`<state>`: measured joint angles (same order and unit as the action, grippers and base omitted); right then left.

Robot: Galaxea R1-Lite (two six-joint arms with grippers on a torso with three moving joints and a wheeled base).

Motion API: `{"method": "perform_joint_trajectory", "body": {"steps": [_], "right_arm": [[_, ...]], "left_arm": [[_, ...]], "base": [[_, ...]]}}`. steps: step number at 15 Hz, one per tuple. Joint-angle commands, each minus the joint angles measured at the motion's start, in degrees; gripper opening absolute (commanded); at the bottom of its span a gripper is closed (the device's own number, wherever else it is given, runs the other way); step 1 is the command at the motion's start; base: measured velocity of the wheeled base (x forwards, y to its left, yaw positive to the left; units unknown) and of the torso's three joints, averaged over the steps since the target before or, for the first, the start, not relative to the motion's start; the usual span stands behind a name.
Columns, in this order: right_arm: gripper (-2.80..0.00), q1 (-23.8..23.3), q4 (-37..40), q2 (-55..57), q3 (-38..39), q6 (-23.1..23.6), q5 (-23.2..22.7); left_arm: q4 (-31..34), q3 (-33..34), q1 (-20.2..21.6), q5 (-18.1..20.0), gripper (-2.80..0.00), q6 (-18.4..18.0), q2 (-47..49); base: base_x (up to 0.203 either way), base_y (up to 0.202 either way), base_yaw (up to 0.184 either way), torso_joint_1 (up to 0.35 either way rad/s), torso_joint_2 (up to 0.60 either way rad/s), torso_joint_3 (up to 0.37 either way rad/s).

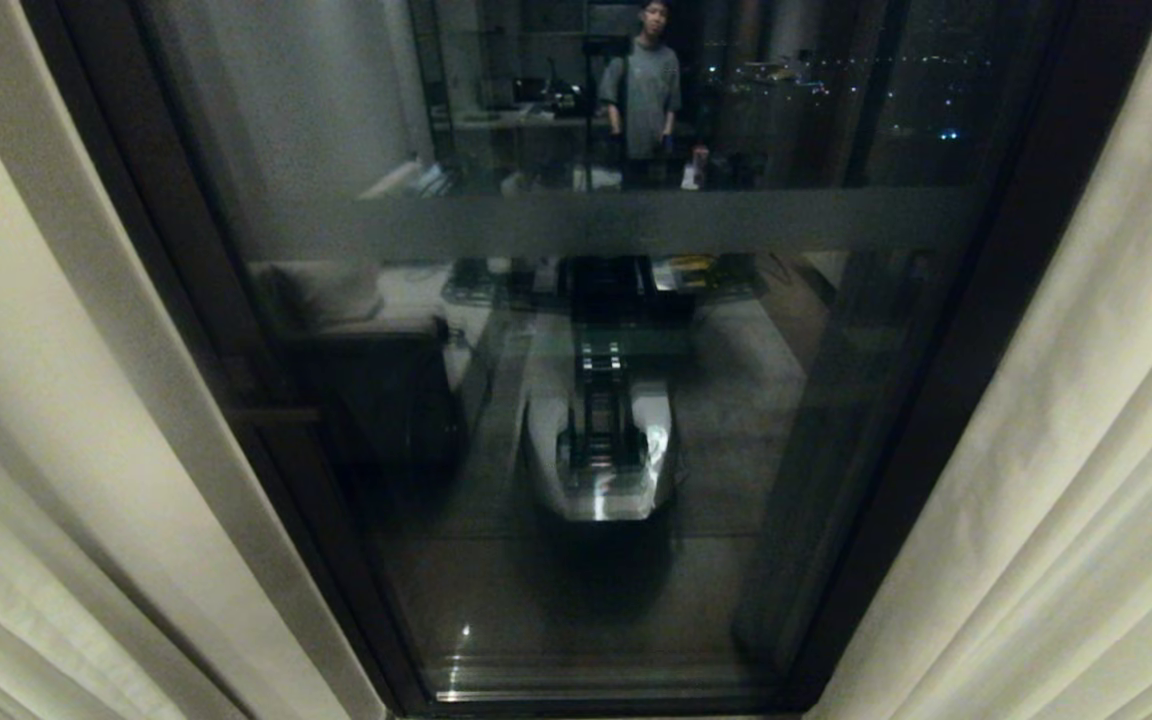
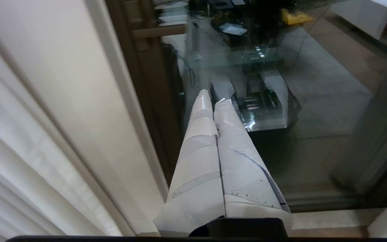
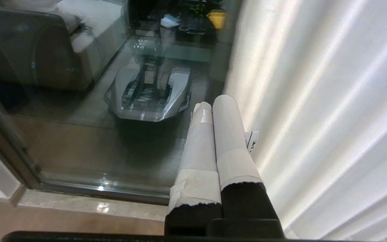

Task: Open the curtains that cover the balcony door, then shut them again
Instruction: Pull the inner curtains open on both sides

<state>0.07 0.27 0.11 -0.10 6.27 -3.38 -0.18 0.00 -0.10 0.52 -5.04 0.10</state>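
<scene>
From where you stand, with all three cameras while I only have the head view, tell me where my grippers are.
Observer: The left gripper hangs shut in front of the balcony door, beside the left curtain, holding nothing.
Operator: Give me the right one.
Observer: The right gripper is shut too, empty, close beside the right curtain.
Operator: Report the floor at the door.
Observer: A pale stone sill runs along the foot of the glass.
</scene>
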Motion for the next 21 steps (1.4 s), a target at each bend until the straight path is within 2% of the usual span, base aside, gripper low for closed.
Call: {"method": "perform_joint_trajectory", "body": {"steps": [1,4,21], "right_arm": [[-2.8,0.01,0.0,-0.02,0.01,0.06,-0.05],[-2.8,0.01,0.0,-0.02,0.01,0.06,-0.05],[-2.8,0.01,0.0,-0.02,0.01,0.32,-0.05]], "left_arm": [[0.01,0.0,0.01,0.0,-2.8,-0.05,-0.1],[0.01,0.0,0.01,-0.08,-2.8,0.1,-0.1],[0.01,0.0,0.01,-0.17,-2.8,0.12,-0.1]], "base": [[0.0,-0.191,0.002,0.005,0.0,0.003],[0.0,-0.133,0.003,0.006,0.0,0.003],[0.0,0.0,0.0,0.0,0.0,0.0]]}}
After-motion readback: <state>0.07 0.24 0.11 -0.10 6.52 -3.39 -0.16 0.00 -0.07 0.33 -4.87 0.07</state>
